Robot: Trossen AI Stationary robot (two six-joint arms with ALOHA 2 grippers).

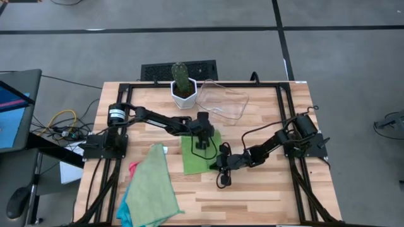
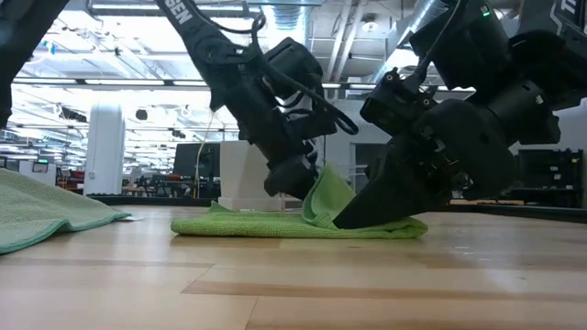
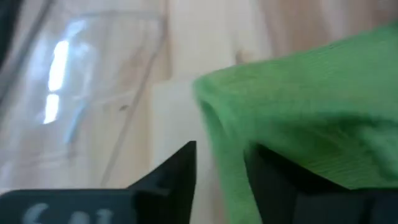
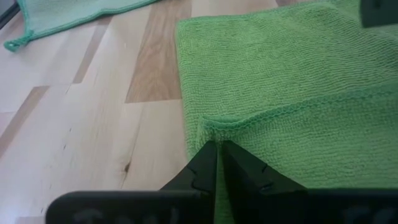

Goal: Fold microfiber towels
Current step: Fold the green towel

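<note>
Right gripper (image 4: 217, 163) nearly closed, pinching edge of bright green microfiber towel (image 4: 298, 74); left gripper (image 3: 221, 177) parted, fold between fingers.

Table (image 1: 265, 195): light wood planks, smooth, with a low satin sheen and visible grain; frame of matt black metal bars. Bright green towel (image 1: 196, 157), at the table's centre: soft cloth with a fine looped, fuzzy nap and a stitched hem, matt. Pale green towel (image 1: 151, 186), left of the bright green towel: the same nubbly cloth, matt. Tray (image 1: 222, 101), behind the bright green towel: clear plastic, glossy, catching reflections. Pot (image 1: 184, 94), left of the tray: white, smooth, faceted. Right gripper (image 4: 217, 155): 2 fingers of matt black plastic, pinching the bright green towel's hem.
</note>
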